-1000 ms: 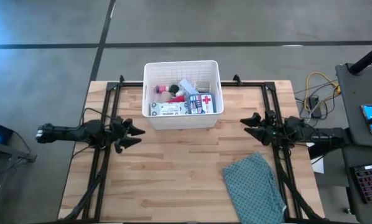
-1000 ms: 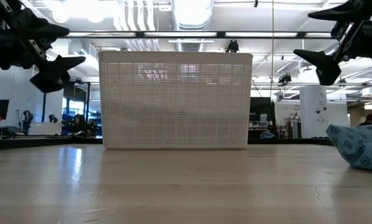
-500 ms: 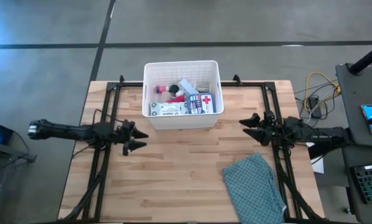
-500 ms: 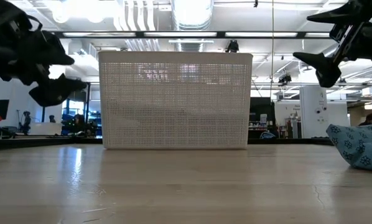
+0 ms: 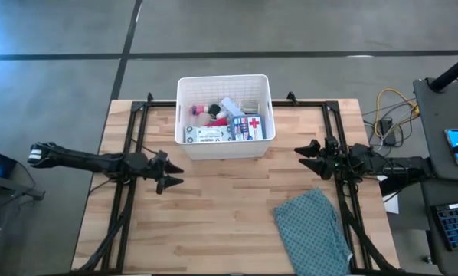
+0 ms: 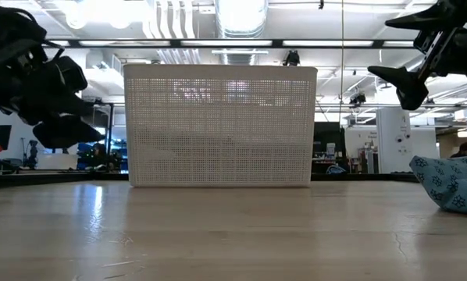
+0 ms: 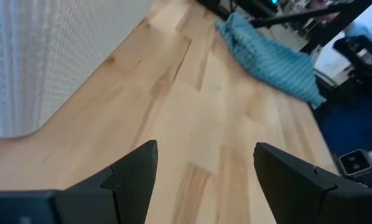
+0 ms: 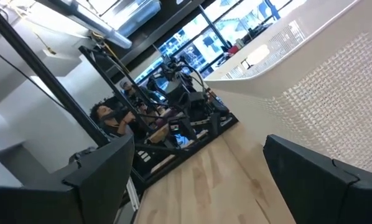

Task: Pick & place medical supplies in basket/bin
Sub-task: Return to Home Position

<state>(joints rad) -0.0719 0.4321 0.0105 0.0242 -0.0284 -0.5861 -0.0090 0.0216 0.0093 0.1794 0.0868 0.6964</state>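
The white lattice basket [image 5: 224,115] stands at the table's far middle and holds the medical supplies: a blue first-aid box with a red cross [image 5: 249,126], a white box [image 5: 206,135], and small bottles and tubes [image 5: 214,111]. In the low view its wall [image 6: 220,125] hides them. My left gripper [image 5: 173,172] is open and empty over the table, near and left of the basket. My right gripper [image 5: 302,156] is open and empty, right of the basket, above the table.
A teal patterned cloth [image 5: 313,230] lies crumpled at the table's near right; it also shows in the low view [image 6: 452,183] and the left wrist view [image 7: 267,56]. Black frame rails [image 5: 129,138] run along both table sides. Bare wood [image 5: 221,207] lies in front of the basket.
My left gripper has sunk lower, staying open and empty. My right gripper has kept still.
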